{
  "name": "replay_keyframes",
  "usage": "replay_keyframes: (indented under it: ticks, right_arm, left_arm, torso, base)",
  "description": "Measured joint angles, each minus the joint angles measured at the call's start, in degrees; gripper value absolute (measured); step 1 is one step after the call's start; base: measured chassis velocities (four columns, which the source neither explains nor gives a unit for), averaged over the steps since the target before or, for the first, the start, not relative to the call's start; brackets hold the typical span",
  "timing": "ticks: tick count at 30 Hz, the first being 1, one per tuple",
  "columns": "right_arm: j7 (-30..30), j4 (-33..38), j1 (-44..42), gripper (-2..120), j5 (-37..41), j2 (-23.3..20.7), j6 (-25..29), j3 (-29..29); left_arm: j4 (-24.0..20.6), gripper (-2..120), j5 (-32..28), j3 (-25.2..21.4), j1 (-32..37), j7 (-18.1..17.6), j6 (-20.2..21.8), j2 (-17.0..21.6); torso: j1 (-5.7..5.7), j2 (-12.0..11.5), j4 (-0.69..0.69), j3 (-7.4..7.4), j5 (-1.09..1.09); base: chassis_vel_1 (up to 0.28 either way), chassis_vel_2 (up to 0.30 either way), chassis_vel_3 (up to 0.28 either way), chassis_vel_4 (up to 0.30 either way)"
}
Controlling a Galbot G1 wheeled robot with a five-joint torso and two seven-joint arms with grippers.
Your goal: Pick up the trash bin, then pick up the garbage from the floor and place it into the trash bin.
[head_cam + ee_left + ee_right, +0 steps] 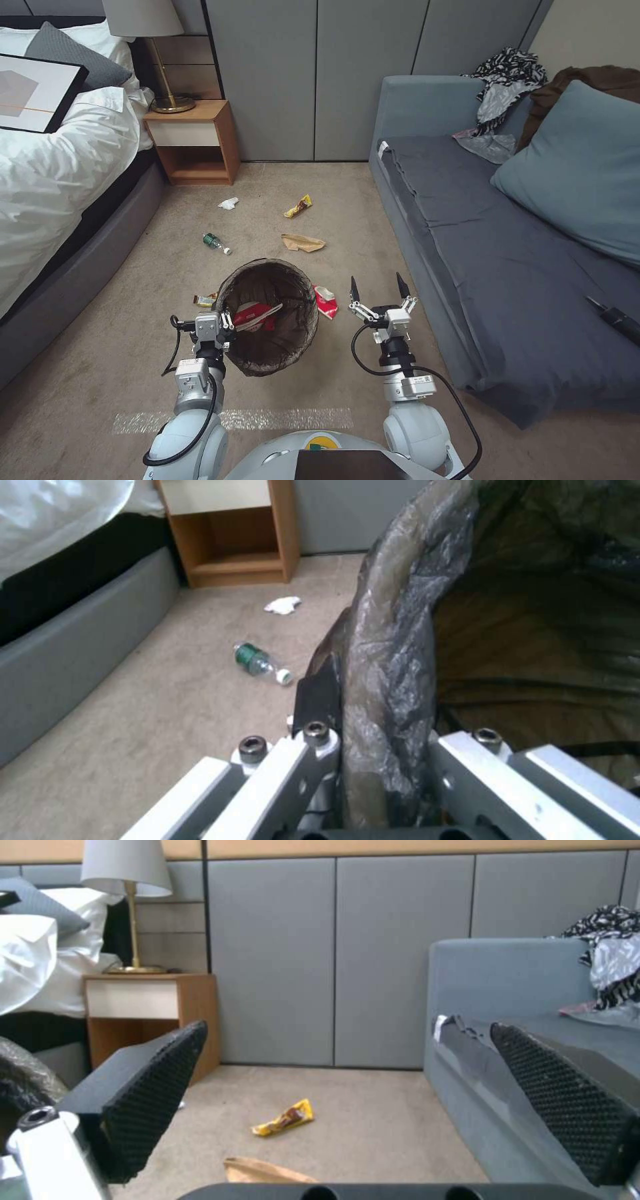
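So, quick rundown:
Left claw [223,325]: clamped on the bag-lined rim of the trash bin [293,347], holding it.
Right claw [379,288]: spread wide, nothing in it, just beside the bin.
Garbage: red-white wrapper [325,301] between right claw and bin; another wrapper [257,315] inside the bin; tan paper bag [303,243], yellow packet [298,207], green bottle [216,243], tissue [228,203] farther ahead on the floor.
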Motion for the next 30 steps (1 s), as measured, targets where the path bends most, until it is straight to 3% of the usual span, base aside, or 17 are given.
replay_keyframes:
  ticks: [30]
  right_arm:
    - [-0.7, -0.1, 0.1, 100, -0.8, -0.1, 1.0, 0.1]
  left_arm:
    - [-0.3, 3, 0.0, -0.7, 0.0, -0.1, 0.0, 0.3]
  torso:
    - [0.00, 0.0, 0.01, 0.00, 0.00]
  base:
    - [-0.131, 0.129, 0.135, -0.140]
